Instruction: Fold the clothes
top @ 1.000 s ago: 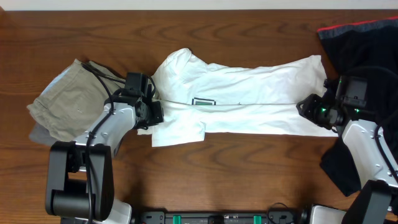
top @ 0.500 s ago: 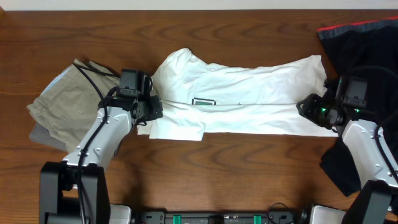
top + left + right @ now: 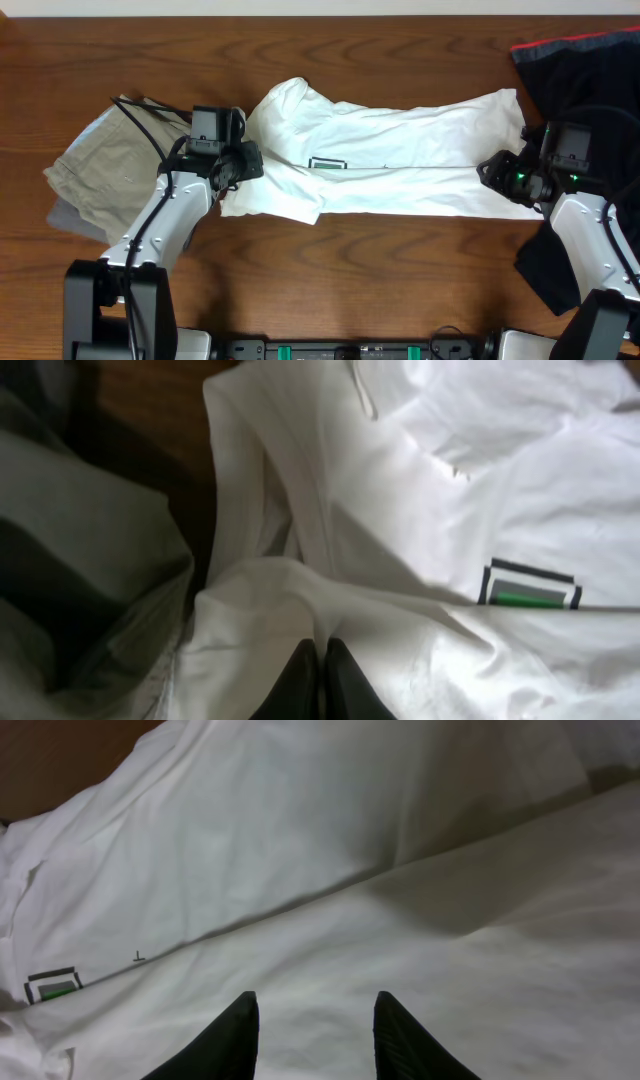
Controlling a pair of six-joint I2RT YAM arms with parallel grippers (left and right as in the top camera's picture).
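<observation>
Your left gripper [image 3: 320,682] is pressed together and pinching a ridge of the shirt [image 3: 400,160] at its sleeve end, close to the khaki garment [image 3: 105,170]. Your right gripper [image 3: 313,1038] stands spread over the far end of the shirt and grips nothing. The shirt lies stretched across the middle of the table [image 3: 350,260], partly folded lengthwise, with the print [image 3: 530,585] showing along the crease.

The pinch looks thin, so a quick pull could let the cloth slip out. With the right end unheld, the whole shirt may slide instead of folding. A low sweep on the left could also catch the khaki garment.

You cannot tell how many layers the left tips hold, because cloth buries them. From overhead, the right arm covers the shirt's end there. The black garment [image 3: 580,70] runs off the frame.
</observation>
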